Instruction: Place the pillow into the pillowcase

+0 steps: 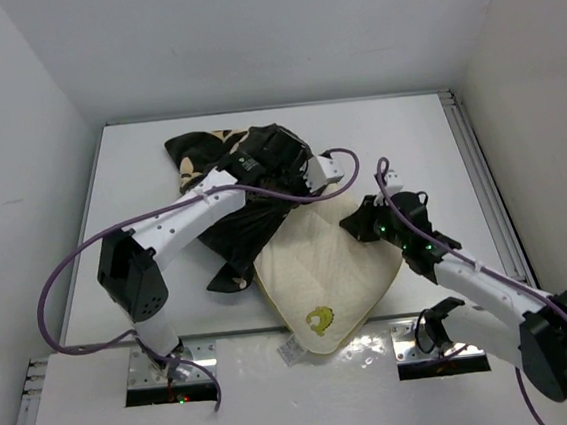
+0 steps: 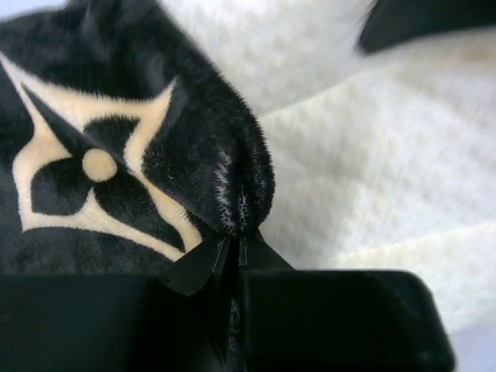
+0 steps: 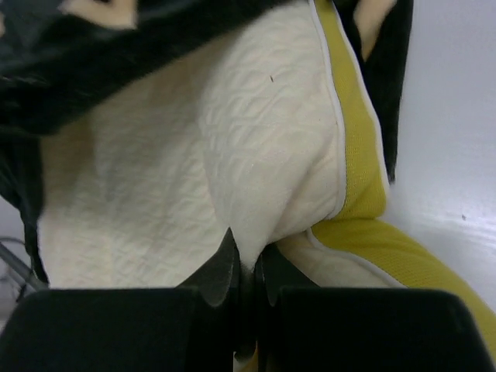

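Observation:
The cream-white pillow point(image 1: 320, 259) lies on the table with its near corner and yellow-green logo point(image 1: 320, 319) toward the front edge. The black pillowcase point(image 1: 250, 180) with tan flower motifs covers its far end. My left gripper point(image 1: 332, 175) is shut on a fold of the pillowcase point(image 2: 116, 170) at the pillow's far left side. My right gripper point(image 1: 357, 223) is shut on a pinch of the pillow's cream fabric point(image 3: 256, 178) beside its yellow-green side band point(image 3: 353, 147). The pillow also shows behind the fold in the left wrist view point(image 2: 387, 155).
The white table point(image 1: 418, 149) is walled at the back and both sides. A raised rail point(image 1: 482, 183) runs along its right edge. A purple cable point(image 1: 77, 262) loops from the left arm over the table's left part.

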Action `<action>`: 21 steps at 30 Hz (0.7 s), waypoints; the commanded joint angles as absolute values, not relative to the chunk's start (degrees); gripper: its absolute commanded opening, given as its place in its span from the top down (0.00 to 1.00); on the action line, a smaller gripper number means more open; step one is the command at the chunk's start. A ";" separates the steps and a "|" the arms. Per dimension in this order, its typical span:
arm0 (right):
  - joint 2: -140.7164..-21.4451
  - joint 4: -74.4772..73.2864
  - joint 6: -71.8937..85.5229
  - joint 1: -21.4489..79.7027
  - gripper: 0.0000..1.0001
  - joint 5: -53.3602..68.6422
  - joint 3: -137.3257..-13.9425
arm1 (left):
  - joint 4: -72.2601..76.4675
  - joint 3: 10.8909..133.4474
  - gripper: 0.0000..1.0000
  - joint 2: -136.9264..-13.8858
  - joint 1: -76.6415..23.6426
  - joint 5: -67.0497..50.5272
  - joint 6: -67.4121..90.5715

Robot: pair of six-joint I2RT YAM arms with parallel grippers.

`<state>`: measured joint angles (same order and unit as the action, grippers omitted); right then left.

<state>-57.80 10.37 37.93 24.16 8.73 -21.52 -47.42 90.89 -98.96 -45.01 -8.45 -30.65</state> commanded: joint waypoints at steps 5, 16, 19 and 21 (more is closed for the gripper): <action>-51.68 34.63 50.18 29.53 1.00 -4.29 -21.01 | -48.50 98.97 1.00 -99.93 -50.36 -32.67 -40.59; -44.12 21.57 53.70 29.79 1.00 -25.74 -20.12 | -53.19 83.17 0.93 -90.36 -47.47 -25.44 -48.79; -43.16 16.45 56.59 29.79 1.00 -28.47 -20.04 | -49.67 82.27 0.67 -91.14 -45.89 -17.88 -42.48; -42.80 15.39 61.14 29.97 1.00 -30.49 -18.73 | -46.85 82.88 0.57 -91.84 -45.44 -13.82 -39.21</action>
<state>-44.69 11.31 53.23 29.95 -21.50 -16.84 -53.25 82.08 -93.34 -46.59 -19.53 -44.58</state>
